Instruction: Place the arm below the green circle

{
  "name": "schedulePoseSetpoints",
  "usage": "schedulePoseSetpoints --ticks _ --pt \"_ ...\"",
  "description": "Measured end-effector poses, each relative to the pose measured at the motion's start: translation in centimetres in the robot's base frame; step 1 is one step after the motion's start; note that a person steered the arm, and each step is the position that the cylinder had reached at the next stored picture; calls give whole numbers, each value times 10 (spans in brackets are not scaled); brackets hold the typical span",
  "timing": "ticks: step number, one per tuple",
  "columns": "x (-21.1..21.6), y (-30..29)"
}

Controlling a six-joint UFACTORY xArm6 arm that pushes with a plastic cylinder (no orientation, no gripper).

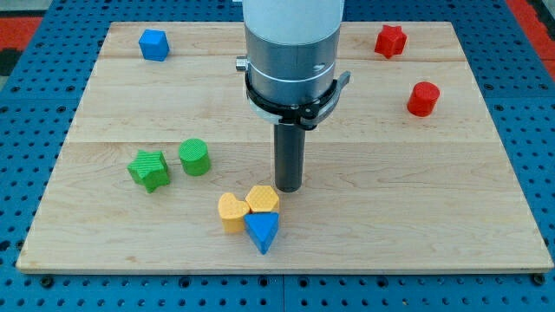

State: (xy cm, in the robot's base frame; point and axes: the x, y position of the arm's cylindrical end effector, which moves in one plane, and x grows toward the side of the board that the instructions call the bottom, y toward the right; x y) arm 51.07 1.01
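The green plastic circle (194, 157) sits at nine o'clock from my tip (289, 188), well apart, with a green star block (149, 169) just beside it at its eight o'clock. I carry no pincer, only a rod. The pale wooden desk (416, 199) rests on blue pegboard (17, 130). At six o'clock of the circle the wood lies bare to the desk's edge; yellow blocks (247, 206) and a blue triangle (262, 230) cluster beside my tip.

blue block (153, 44): near the bench's (416, 217) top-left corner
red star (390, 41): near its top-right corner
red cylinder (423, 99): below that star
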Motion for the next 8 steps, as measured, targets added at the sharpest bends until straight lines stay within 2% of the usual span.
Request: schedulePoseSetpoints --ticks 5,6,8 --pt "-4 3" --pt "-5 -7" --pt "-7 -77"
